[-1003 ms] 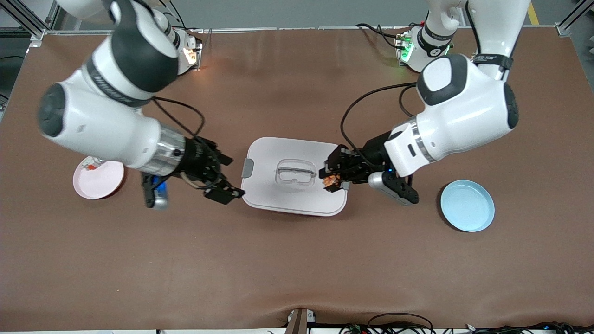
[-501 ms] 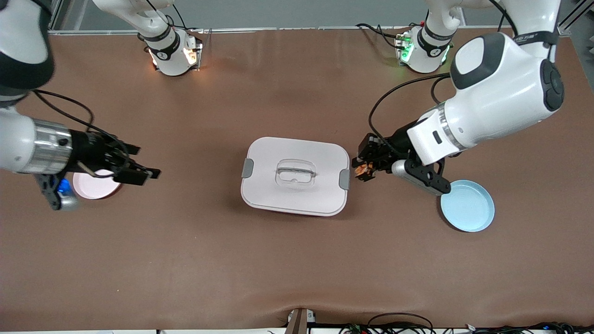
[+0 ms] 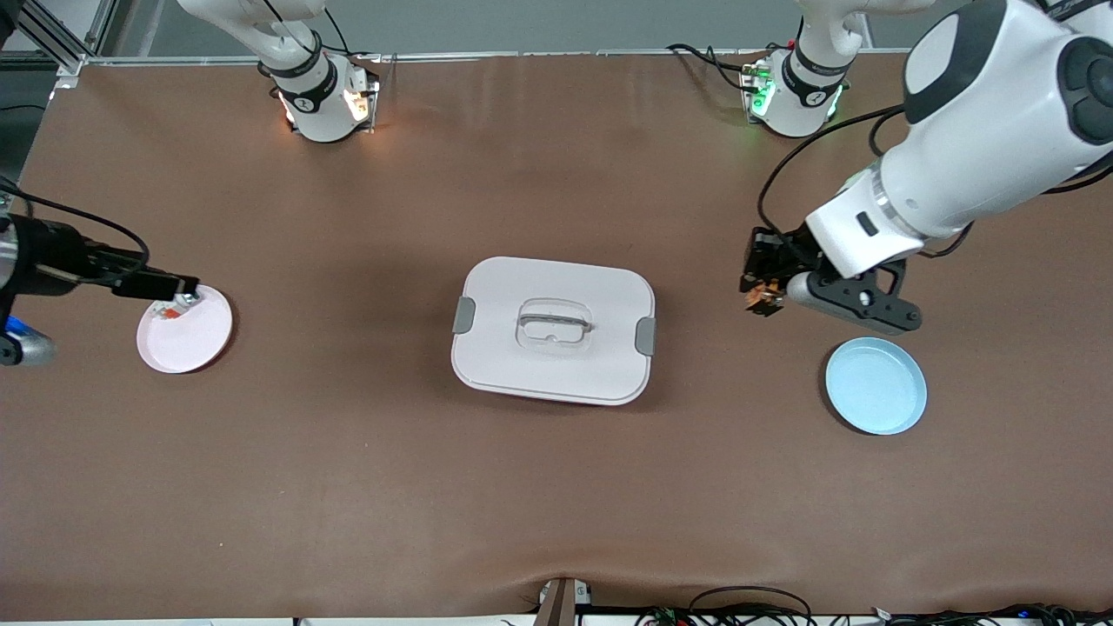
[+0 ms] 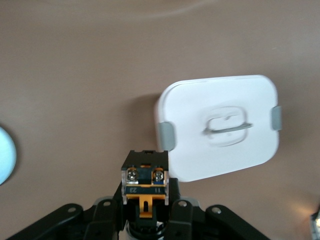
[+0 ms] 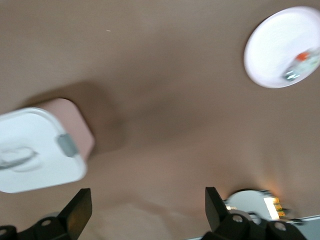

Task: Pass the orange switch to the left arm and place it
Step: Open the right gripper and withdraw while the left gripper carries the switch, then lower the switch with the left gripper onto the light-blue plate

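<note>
Left gripper (image 3: 763, 297) clamped on orange switch (image 4: 144, 185), up over bare table between box (image 3: 556, 348) latch edge and blue plate (image 3: 876, 385) rim, clear of both. Right gripper (image 3: 178, 287) spread wide over pink plate (image 3: 187, 339) edge, well apart from box.

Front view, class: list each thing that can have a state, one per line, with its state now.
Box: lid on, latches down.
Left gripper: shut on the orange switch, over bare table.
Right gripper: open, over the pink plate's rim.
Pink plate: holds a small part.
Blue plate: empty.
</note>
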You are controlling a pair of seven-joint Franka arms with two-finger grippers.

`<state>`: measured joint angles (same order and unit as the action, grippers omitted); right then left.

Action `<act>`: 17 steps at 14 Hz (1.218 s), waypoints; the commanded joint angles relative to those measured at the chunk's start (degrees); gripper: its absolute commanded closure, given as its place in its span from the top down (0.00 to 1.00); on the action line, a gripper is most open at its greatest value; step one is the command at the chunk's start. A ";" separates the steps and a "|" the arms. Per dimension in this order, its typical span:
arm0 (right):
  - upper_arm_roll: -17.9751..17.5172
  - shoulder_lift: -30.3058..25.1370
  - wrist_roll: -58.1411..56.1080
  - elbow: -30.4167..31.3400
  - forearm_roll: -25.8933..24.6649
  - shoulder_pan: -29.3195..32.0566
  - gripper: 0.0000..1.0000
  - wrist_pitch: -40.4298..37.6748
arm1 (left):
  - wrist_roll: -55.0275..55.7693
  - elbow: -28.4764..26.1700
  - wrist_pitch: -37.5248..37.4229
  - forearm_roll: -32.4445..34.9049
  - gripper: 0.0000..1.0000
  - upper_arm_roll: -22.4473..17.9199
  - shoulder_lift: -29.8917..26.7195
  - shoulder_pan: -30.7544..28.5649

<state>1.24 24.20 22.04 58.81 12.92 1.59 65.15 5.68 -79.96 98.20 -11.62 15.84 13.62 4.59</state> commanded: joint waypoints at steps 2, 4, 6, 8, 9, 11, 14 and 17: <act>-0.97 -0.56 -11.29 2.53 -7.80 1.48 1.00 -1.26 | -0.50 -1.16 -5.03 6.68 0.00 -0.11 -3.68 -2.73; -0.97 -0.39 -15.78 2.71 -10.53 2.27 1.00 -0.73 | -0.50 -1.16 -6.17 8.10 0.00 -0.20 -4.74 -4.23; -0.97 0.40 -19.39 2.71 -11.51 3.16 1.00 -0.55 | -0.50 -1.07 -6.62 8.20 0.00 -0.11 -5.00 -7.38; -0.97 0.41 -19.40 2.71 -11.77 2.29 1.00 -0.64 | 0.56 -1.07 -6.62 8.11 0.00 -0.02 -5.00 -10.64; -1.06 0.41 -19.49 2.80 -12.38 2.19 1.00 -0.64 | 0.56 -1.16 -6.79 8.11 0.00 -0.11 -5.70 -11.00; -1.15 0.49 -19.58 2.80 -12.56 2.19 1.00 -0.55 | 0.47 -1.07 -6.71 8.20 0.00 -0.29 -5.27 -12.22; -1.24 0.49 -19.58 2.71 -14.22 1.84 1.00 -0.38 | 11.46 -0.99 -6.80 7.85 0.00 -1.16 -4.48 -12.76; -1.24 0.49 -19.67 2.71 -14.32 2.10 1.00 0.32 | 34.17 -0.90 -6.71 8.28 0.00 -1.96 -4.57 -12.76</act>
<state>0.45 24.89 3.09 61.34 0.13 3.46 64.99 29.56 -80.53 91.99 -4.29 14.11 9.83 -8.11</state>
